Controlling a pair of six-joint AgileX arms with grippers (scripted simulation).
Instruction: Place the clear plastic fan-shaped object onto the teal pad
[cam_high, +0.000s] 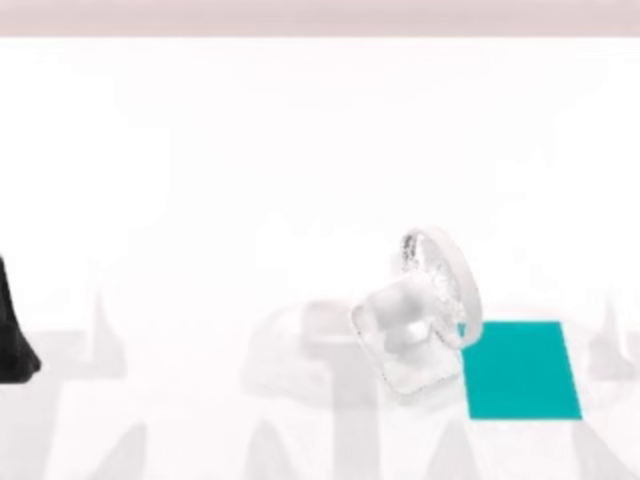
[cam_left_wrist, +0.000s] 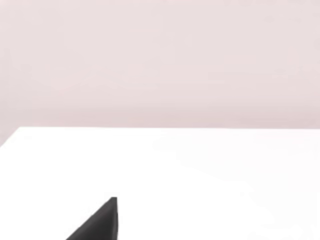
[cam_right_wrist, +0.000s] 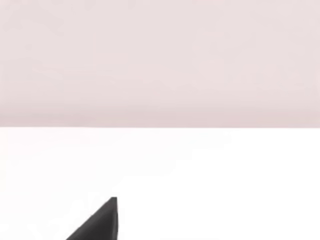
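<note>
The clear plastic fan-shaped object (cam_high: 415, 320) rests on the white table right of centre in the top view. Its ringed grille disc points to the far right and its rounded base to the near left. The teal pad (cam_high: 522, 368) lies flat just to its right, and the grille's rim reaches the pad's far-left corner. My left arm (cam_high: 12, 340) is a dark shape at the table's left edge, far from both. Neither wrist view shows the fan or the pad. Each shows only a dark wedge of its own gripper, the left gripper (cam_left_wrist: 100, 222) and the right gripper (cam_right_wrist: 100, 222), over bare table.
The white table (cam_high: 200, 200) ends at a pale pinkish wall (cam_high: 320, 15) along the far side. Faint grey shadows of the arms fall across the near part of the table.
</note>
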